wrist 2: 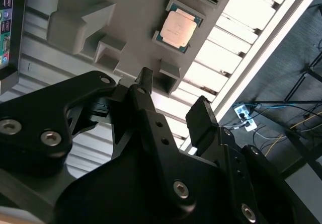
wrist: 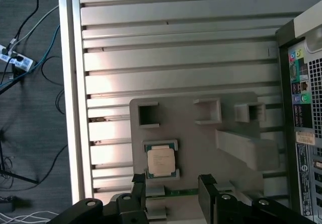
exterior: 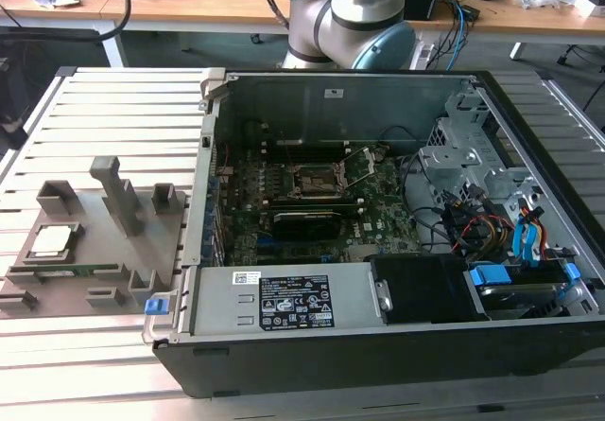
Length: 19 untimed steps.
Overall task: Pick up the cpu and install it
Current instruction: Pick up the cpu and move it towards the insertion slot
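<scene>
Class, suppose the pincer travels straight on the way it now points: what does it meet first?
Probably the grey fixture plate, just beside the cpu; the open pincer hangs above it, empty. Depth is unclear, so the exact spot is uncertain.

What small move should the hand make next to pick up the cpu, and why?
Probably shift the hand to centre it over the cpu before any descent. In the first wrist view the chip lies flat on the grey fixture plate, just beyond the open, empty fingertips, not yet between them.
</scene>
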Tool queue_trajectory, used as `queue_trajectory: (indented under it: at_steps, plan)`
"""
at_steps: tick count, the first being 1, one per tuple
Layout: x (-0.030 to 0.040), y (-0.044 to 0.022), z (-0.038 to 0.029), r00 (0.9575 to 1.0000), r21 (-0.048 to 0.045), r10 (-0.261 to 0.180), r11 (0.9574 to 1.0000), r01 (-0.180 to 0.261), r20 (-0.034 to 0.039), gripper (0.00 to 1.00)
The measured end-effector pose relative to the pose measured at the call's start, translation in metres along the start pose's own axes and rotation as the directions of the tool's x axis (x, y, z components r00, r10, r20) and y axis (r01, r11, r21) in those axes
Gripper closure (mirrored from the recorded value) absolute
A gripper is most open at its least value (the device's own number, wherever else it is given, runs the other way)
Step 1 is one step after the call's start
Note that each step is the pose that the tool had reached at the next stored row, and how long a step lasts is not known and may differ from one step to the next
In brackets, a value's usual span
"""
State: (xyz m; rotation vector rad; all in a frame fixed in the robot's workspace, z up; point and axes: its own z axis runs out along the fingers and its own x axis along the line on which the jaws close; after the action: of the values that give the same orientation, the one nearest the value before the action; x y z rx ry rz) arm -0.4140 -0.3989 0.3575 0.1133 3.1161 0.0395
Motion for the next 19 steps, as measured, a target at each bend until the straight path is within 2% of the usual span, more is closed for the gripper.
queue_trajectory:
  at_steps: [9, 19]
  plan:
    - [0.0001, -0.0002, 0.0067, 1.0000, 0.0000, 0.000, 1.0000, 0.000, 0.0000, 0.46]
    - [0.0004, -0.0005, 0.0192, 1.0000, 0.0000, 0.000, 1.0000, 0.000, 0.0001, 0.46]
